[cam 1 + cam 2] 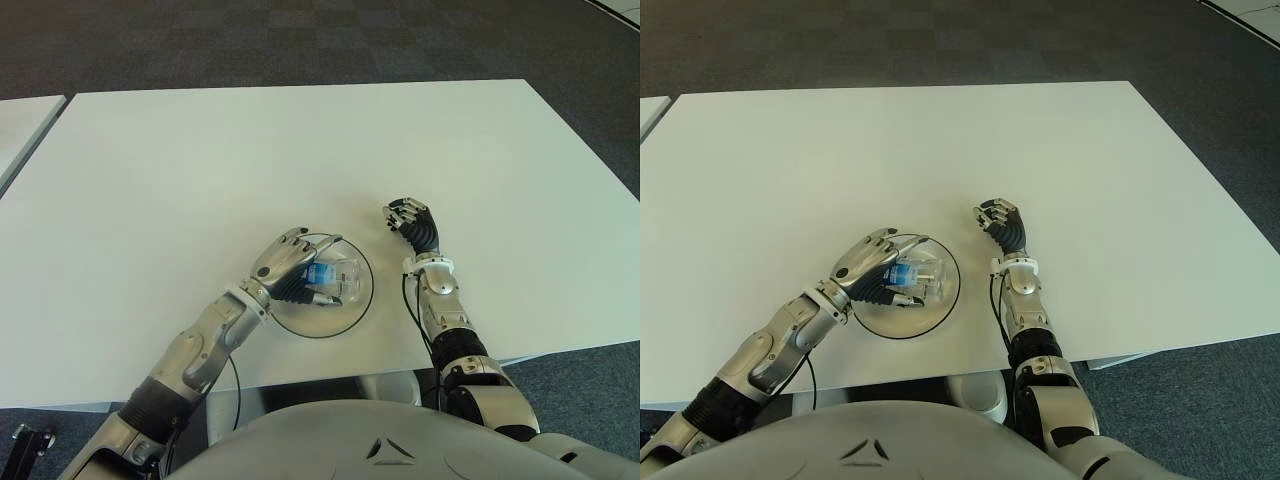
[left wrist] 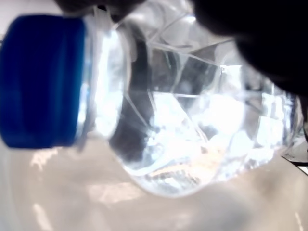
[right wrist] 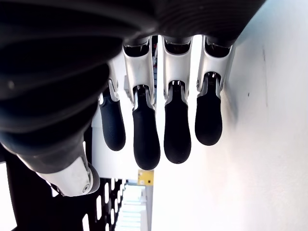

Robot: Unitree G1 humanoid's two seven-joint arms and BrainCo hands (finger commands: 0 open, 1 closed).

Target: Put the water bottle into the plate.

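A clear plastic water bottle [image 1: 335,278] with a blue cap [image 2: 41,79] lies on its side inside the clear round plate [image 1: 358,310] near the table's front edge. My left hand [image 1: 292,266] reaches over the plate from the left, its fingers curled around the bottle. The left wrist view shows the bottle [image 2: 192,125] very close, just above the plate's bottom. My right hand [image 1: 412,222] shows to the right of the plate, fingers loosely bent and holding nothing [image 3: 159,130].
The white table [image 1: 300,150] stretches far and wide behind the plate. Its front edge runs just below the plate. A second white table's corner [image 1: 20,125] shows at far left. Dark carpet lies beyond.
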